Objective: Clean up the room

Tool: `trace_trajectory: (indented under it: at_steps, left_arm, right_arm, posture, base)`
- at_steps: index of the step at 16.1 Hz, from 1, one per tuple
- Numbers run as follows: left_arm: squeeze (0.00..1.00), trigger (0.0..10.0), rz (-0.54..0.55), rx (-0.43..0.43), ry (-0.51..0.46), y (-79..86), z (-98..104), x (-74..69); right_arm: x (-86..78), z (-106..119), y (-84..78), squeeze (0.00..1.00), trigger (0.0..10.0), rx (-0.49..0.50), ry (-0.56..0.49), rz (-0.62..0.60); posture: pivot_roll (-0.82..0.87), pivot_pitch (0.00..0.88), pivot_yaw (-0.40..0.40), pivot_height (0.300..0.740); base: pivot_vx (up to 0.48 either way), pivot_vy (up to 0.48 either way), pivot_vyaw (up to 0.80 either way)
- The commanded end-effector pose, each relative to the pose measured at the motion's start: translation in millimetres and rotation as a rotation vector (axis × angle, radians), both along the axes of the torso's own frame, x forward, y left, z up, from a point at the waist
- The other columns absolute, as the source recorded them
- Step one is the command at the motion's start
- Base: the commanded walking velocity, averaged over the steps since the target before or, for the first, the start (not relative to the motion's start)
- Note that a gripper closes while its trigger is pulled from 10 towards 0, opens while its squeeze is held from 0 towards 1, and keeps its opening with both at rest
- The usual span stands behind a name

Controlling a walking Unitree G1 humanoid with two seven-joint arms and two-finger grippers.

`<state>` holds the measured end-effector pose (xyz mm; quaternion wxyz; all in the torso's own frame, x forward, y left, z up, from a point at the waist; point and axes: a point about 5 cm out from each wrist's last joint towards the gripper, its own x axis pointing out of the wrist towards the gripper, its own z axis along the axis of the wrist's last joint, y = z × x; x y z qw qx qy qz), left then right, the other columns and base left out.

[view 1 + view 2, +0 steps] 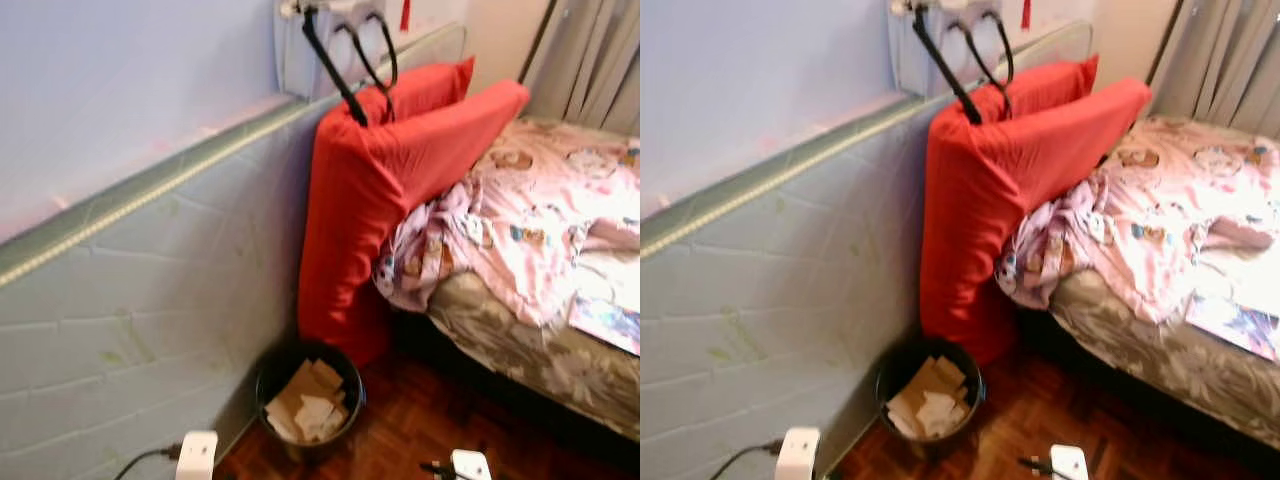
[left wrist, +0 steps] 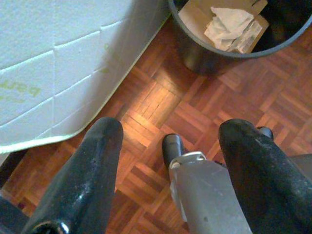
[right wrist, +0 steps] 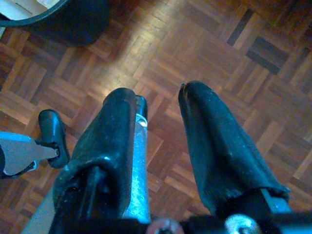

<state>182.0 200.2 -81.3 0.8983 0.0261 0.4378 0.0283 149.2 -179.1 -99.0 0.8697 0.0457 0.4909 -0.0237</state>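
Left wrist view shows your left gripper (image 2: pixel 168 146) spread wide and empty, right gripper (image 3: pixel 158 131) narrowly parted, empty; you're between pickups near the paper-filled wastebasket (image 1: pixel 310 402), so find stray litter next.

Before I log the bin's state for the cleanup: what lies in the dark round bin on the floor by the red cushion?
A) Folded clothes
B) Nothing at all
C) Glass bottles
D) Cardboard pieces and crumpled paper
D. The black bin holds flat brown cardboard pieces and crumpled whitish paper, seen from the head and left wrist views.
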Motion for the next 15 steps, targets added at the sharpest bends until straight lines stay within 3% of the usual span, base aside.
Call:
trace_trajectory:
  at_steps: [1,4,7,10,15]
  left_arm:
    - [0.00,10.0,0.093,0.036,0.013,32.9,7.9,5.0]
    - [0.00,10.0,0.087,0.041,0.014,33.1,8.1,5.4]
    - [0.00,10.0,0.086,0.041,0.012,32.9,8.3,5.8]
    - [0.00,10.0,0.087,0.042,0.013,32.9,8.4,6.0]
    - [0.00,10.0,0.090,0.039,0.011,32.7,8.4,6.1]
  right_arm:
    - [71.1,36.0,-20.6,0.00,10.0,0.017,-0.134,-0.049]
    - [71.4,36.2,-20.6,0.00,10.0,0.019,-0.137,-0.055]
    - [71.4,36.2,-20.9,0.00,10.0,0.020,-0.133,-0.057]
    - [71.9,36.6,-21.3,0.00,10.0,0.015,-0.139,-0.060]
    - [72.7,37.3,-22.0,0.00,10.0,0.010,-0.151,-0.069]
  posture:
    - [0.13,0.000,-0.114,0.740]
    - [0.13,0.000,-0.117,0.740]
    - [0.13,0.000,-0.119,0.740]
    - [0.13,0.000,-0.118,0.740]
    - [0.12,0.000,-0.120,0.740]
  base:
    - [0.000,0.000,0.00]
    - [0.000,0.000,0.00]
    - [0.000,-0.245,0.00]
    - [0.000,-0.247,-0.73]
    - [0.000,-0.247,0.00]
